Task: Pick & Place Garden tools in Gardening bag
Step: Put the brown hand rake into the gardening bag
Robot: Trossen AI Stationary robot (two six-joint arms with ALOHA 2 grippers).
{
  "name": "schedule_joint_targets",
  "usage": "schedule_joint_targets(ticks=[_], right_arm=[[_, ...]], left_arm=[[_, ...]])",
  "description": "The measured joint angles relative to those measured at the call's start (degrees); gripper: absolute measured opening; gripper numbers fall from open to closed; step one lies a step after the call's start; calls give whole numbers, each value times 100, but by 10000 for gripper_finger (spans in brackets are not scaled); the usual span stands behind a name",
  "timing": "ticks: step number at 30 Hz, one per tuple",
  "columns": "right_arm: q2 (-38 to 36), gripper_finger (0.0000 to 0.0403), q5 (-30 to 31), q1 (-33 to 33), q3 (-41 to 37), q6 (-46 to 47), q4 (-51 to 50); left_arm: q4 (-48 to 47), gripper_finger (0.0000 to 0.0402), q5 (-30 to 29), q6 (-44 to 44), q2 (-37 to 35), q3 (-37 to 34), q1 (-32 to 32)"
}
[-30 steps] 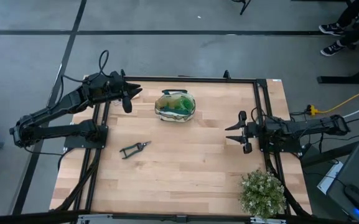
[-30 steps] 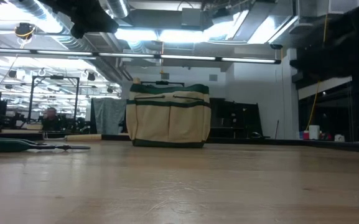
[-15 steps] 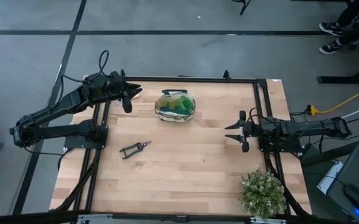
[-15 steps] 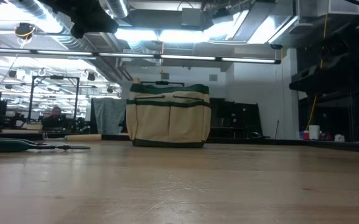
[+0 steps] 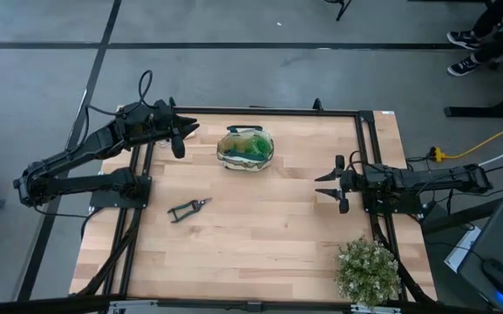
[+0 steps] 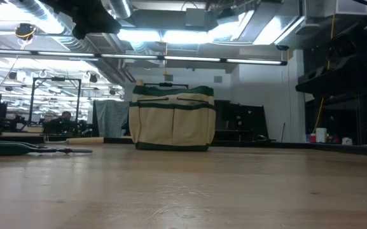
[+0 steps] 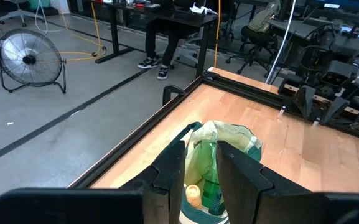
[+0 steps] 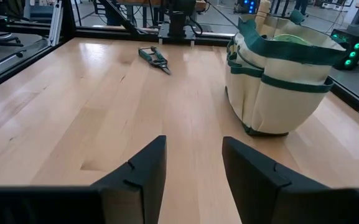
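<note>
**Two tools remain outside the bag; little has changed**

1. Nearest the front edge, the potted plant stands at the right corner of the table. It is not part of the job.

2. Farther in, the pruning shears lie flat on the left half of the table, well apart from both arms. They have not moved over the last second. A wooden-handled tool also lies loose on the wood, partly hidden under the left gripper.

3. The right gripper hovers near the right edge at mid-depth. Its fingers stand apart with nothing between them. The arm made a small shift about a second ago and has been at rest since.

4. The gardening bag stands upright toward the far edge, near the middle. Green items fill its top, and a wooden handle end shows inside.

5. Farthest back, the left gripper hangs above the far left corner, just beside the bag. Its fingers are slightly parted and empty. It has held this pose throughout.

Assessment: the task appears nearly complete. The shears are the likely next pick, and the left arm sits on their side.
</note>
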Motion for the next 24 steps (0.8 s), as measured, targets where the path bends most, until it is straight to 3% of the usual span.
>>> schedule_joint_targets(ticks=[16,24], right_arm=[[0,160,13,0,2,-1,0],[0,160,13,0,2,-1,2]], left_arm=[[44,86,0,-1,2,0,0],[49,86,-3,-554,2,0,0]])
